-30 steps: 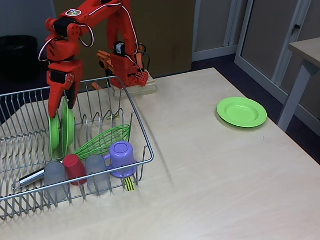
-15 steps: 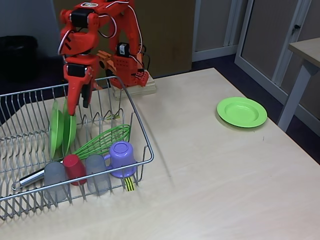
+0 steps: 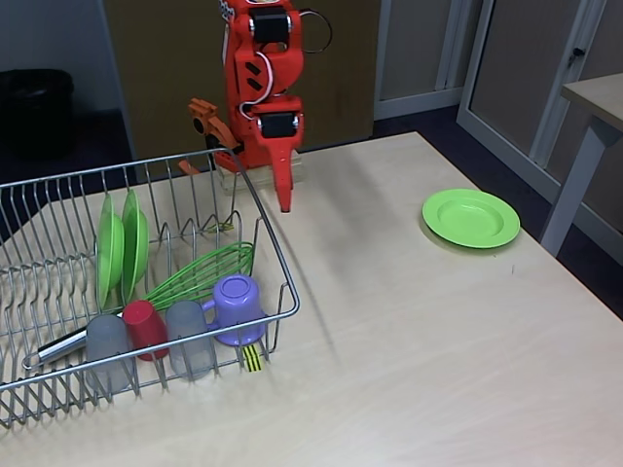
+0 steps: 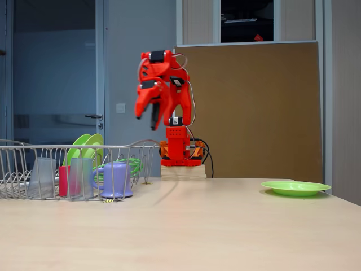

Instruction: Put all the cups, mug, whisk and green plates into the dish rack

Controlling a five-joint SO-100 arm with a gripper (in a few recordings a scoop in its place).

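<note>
Since a moment ago the red arm has swung away from the dish rack (image 3: 277, 282), where its gripper (image 3: 284, 195) stood over the two upright plates; it now hangs in the air above the table (image 3: 409, 331), just past the rack's far right corner in a fixed view, and well above the tabletop in the other fixed view (image 4: 151, 116). Its fingers point down and look spread well apart with nothing between them, though the blur in the side view leaves that a little uncertain.

Two green plates (image 3: 120, 248) stand on edge side by side between the rack's dividers. The whisk (image 3: 195, 275) lies slanted in the rack, its green loops toward the back and its silver handle reaching the front left. Along the rack's front sit a grey cup (image 3: 107, 352), the red cup (image 3: 146, 326), another grey cup (image 3: 188, 338) and the purple mug (image 3: 238, 308), all mouth down, packed close together. The yellow-black tag (image 3: 252, 358) lies on the table at the rack's foot, by the mug.

A third green plate (image 3: 470, 217) lies flat on the table, well apart from the rack, toward the right.
</note>
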